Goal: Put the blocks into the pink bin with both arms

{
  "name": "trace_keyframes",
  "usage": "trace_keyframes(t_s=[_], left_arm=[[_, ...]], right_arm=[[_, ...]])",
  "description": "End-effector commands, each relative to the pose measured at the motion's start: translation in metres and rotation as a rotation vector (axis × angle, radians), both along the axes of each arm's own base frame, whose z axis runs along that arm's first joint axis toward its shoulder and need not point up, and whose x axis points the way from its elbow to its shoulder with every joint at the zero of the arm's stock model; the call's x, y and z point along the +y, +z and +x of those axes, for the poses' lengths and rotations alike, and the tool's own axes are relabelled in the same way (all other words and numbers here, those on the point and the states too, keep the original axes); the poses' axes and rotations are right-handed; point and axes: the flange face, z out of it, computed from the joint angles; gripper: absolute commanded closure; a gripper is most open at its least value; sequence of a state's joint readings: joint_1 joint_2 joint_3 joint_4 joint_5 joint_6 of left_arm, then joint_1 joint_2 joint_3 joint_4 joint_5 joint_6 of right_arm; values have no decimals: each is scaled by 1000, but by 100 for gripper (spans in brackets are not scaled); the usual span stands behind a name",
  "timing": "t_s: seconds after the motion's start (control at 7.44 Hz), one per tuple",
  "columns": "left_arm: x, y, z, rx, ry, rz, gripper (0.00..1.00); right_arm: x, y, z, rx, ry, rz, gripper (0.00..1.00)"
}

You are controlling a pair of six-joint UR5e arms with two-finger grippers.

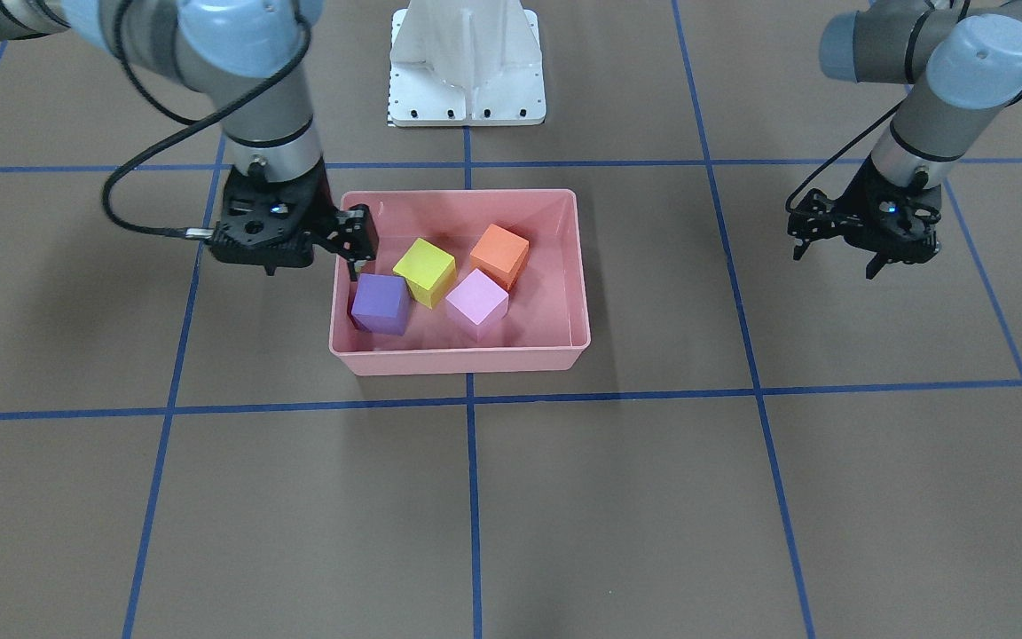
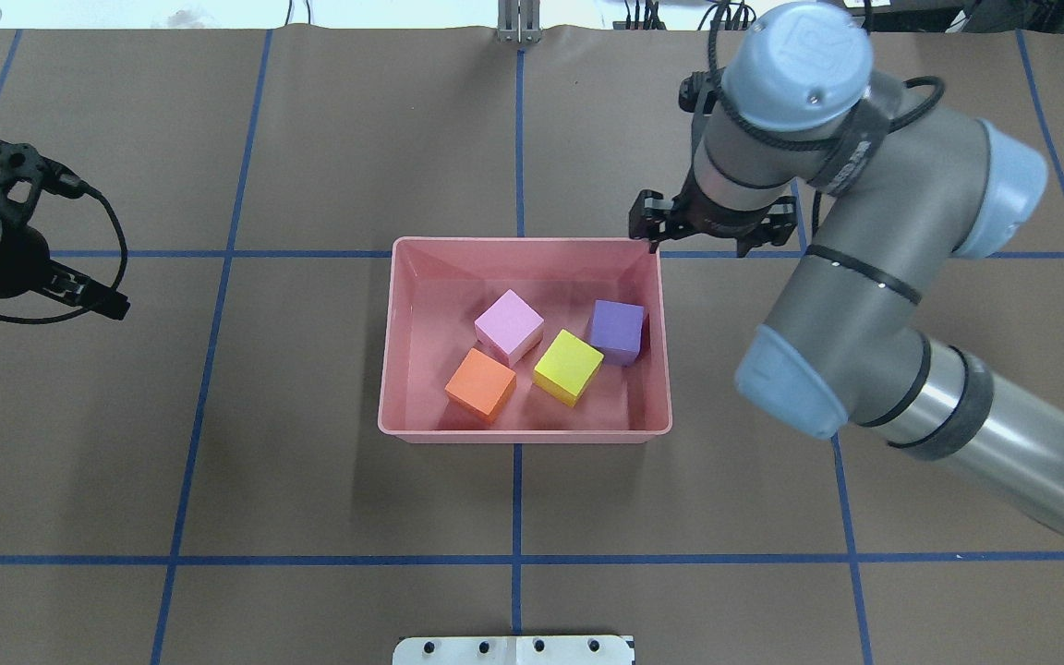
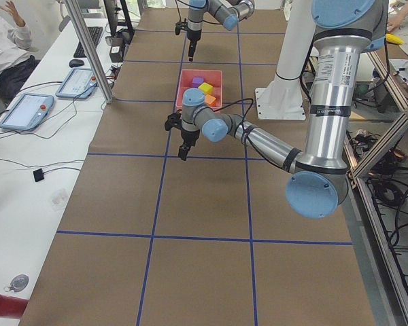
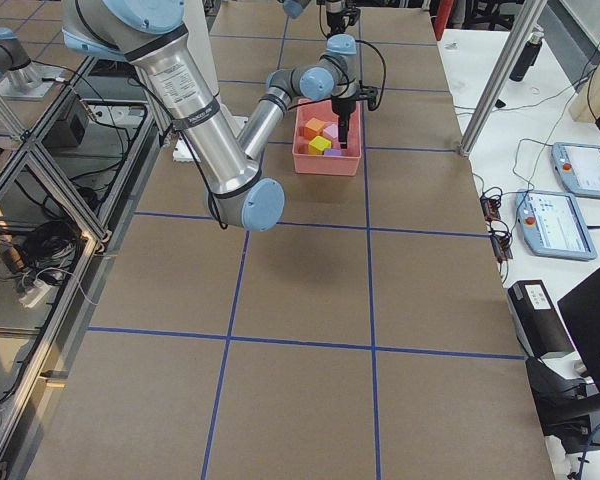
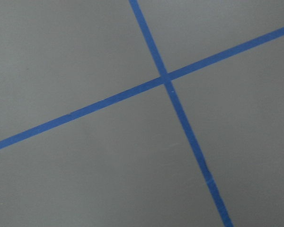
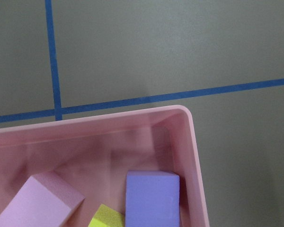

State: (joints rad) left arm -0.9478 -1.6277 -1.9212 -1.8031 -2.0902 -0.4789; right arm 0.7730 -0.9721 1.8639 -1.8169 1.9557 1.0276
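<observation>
The pink bin [image 1: 458,359] stands mid-table and holds all four blocks: purple [image 1: 381,303], yellow [image 1: 425,271], orange [image 1: 499,254] and light pink [image 1: 476,303]. None touches a gripper. My right gripper [image 1: 313,264] is open and empty, straddling the bin's side wall by the purple block, one finger [image 1: 355,257] just over the rim. The right wrist view shows that bin corner [image 6: 194,156] with the purple block [image 6: 152,196] below. My left gripper [image 1: 835,257] is open and empty, over bare table far from the bin. The overhead view shows the bin [image 2: 523,432] between both arms.
The white robot base [image 1: 467,62] stands behind the bin. Blue tape lines grid the brown table; the left wrist view shows one crossing [image 5: 165,80]. In the exterior left view tablets [image 3: 26,109] lie on a side bench beyond the table.
</observation>
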Motion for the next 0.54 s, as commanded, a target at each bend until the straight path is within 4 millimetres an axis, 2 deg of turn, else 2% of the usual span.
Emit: trace_keyframes(t_s=[0.0,0.27,0.4], left_arm=[[-5,32,-100,71,41,-8,0],[2,76,-191,10,37,18,0],[5,89,-228,-23,48,9,0]], right_arm=[[-36,67,101,7,-127,43,0],[-50,131,185,30,-206,81,0],[-48,166,228,25,-233,81,0]])
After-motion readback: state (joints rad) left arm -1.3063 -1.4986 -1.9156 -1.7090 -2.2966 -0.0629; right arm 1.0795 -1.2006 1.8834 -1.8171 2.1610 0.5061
